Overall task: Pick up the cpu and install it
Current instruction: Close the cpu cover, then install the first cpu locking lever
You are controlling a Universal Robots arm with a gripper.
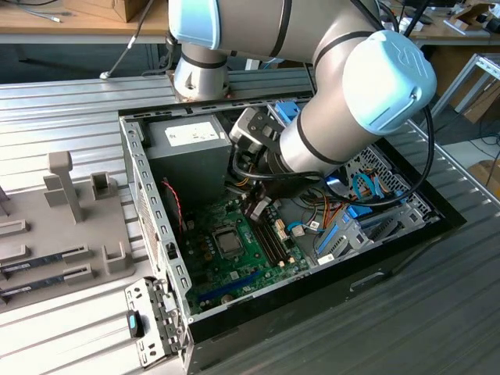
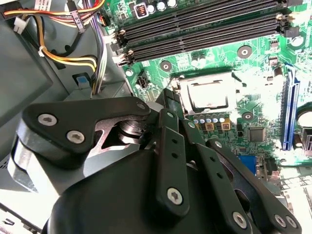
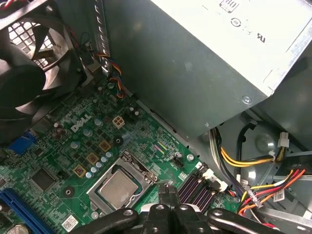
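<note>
While the cpu [image 3: 118, 189] sits in the motherboard [image 3: 63, 146] socket, the empty gripper [image 3: 168, 191], fingers together, hovers beside it.

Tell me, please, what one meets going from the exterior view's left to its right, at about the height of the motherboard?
Grey fixture tray → case's perforated side wall → cpu seated in its socket on the motherboard → empty memory slots → blue drive-bay parts.
</note>
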